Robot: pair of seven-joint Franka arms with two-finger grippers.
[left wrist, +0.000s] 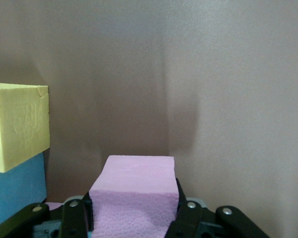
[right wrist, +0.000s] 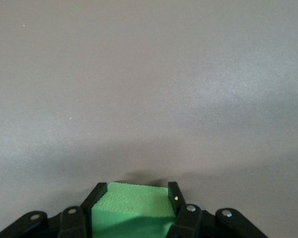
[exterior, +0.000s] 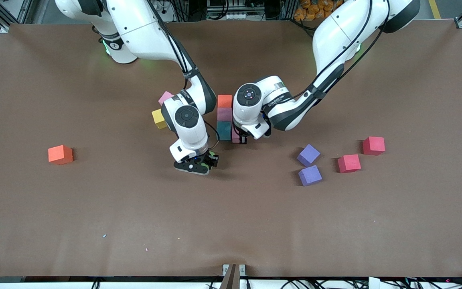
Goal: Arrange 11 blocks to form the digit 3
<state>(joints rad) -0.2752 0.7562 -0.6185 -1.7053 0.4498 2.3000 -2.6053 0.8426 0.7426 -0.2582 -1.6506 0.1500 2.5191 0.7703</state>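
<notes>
A column of three blocks lies mid-table: orange (exterior: 224,101), magenta (exterior: 224,114) and dark teal (exterior: 223,130). My left gripper (exterior: 239,138) (left wrist: 134,198) is shut on a pink block (exterior: 235,136) (left wrist: 136,173), low beside the teal one. In the left wrist view a yellow block (left wrist: 17,126) and a blue block (left wrist: 15,186) show at the edge. My right gripper (exterior: 209,160) (right wrist: 136,191) is down at the table, nearer the front camera than the column. Its fingers press both sides of a green block (exterior: 212,155) (right wrist: 131,208).
Loose blocks lie around. A pink (exterior: 165,97) and a yellow (exterior: 159,119) one sit by the right arm's wrist, and an orange one (exterior: 60,154) toward the right arm's end. Two purple (exterior: 308,155) (exterior: 310,175) and two red (exterior: 349,163) (exterior: 373,145) lie toward the left arm's end.
</notes>
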